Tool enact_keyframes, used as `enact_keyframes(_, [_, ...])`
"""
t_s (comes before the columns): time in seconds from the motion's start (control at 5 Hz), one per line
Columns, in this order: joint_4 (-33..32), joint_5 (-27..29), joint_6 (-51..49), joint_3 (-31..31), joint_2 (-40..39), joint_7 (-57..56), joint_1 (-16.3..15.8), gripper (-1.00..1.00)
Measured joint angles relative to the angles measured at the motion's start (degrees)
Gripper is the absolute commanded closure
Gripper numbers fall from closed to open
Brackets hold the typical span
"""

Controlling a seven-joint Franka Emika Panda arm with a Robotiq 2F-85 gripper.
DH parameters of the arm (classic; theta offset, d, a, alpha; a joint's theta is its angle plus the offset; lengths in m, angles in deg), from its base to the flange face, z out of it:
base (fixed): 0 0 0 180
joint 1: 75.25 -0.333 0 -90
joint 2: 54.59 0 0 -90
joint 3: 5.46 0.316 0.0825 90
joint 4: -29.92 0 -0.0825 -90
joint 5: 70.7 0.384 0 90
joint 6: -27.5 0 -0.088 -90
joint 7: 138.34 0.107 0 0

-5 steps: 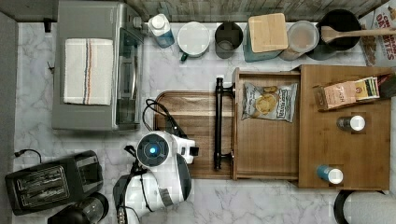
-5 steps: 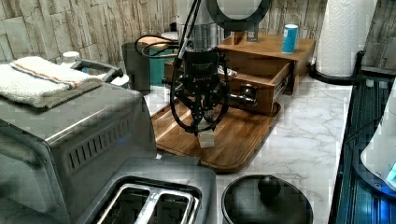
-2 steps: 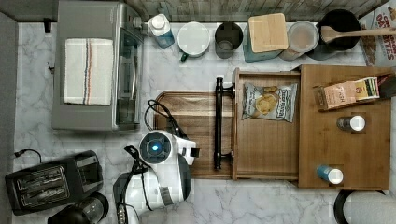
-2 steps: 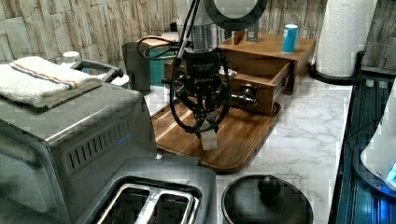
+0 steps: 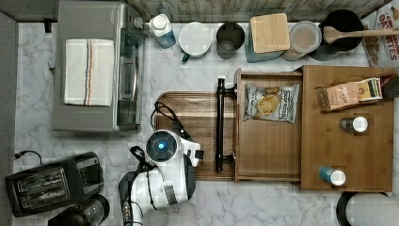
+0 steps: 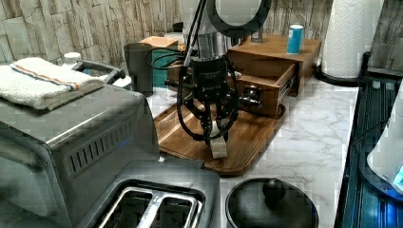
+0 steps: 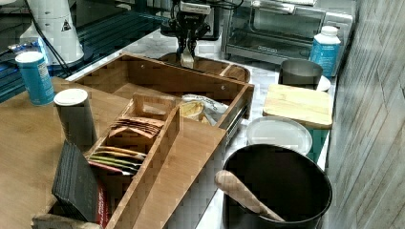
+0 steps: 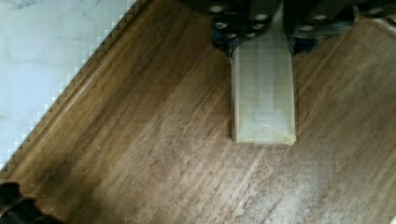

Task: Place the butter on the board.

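The butter (image 6: pixel 218 146), a pale wrapped stick, stands on end with its lower end at the surface of the dark-brown board (image 6: pixel 252 137). My gripper (image 6: pixel 212 135) is shut on its upper part. In the wrist view the butter (image 8: pixel 264 98) reaches down between my fingers (image 8: pixel 229 37) over the board's wood grain (image 8: pixel 140 140), a little way in from the grooved rim. In the top view my arm's wrist (image 5: pixel 162 148) hangs over the board (image 5: pixel 197 113) at its corner nearest the toaster. In the right view the gripper (image 7: pixel 187 47) holds the butter (image 7: pixel 187 59) over the board (image 7: pixel 229 69).
A lighter bamboo drawer tray with a black bar handle (image 5: pixel 219 125) borders the board and holds a chip bag (image 5: pixel 270 102). A toaster oven (image 5: pixel 94 70) and a toaster (image 5: pixel 51 181) stand on the top view's left. A black pot lid (image 6: pixel 271 204) lies by the board's near edge.
My gripper has come down a little with the butter, so that the stick's lower end now sits at the board's surface. My grip on it is unchanged.
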Motion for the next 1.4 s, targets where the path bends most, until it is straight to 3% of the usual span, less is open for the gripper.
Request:
enact_keyframes(0.6, [0.22,-0.16,-6.21,0.15,-0.02,-0.01,-0.01,-1.00])
enact_keyframes(1.4, [0.34,-0.28,-5.82,-0.34,0.81,0.00,-0.03,-1.00])
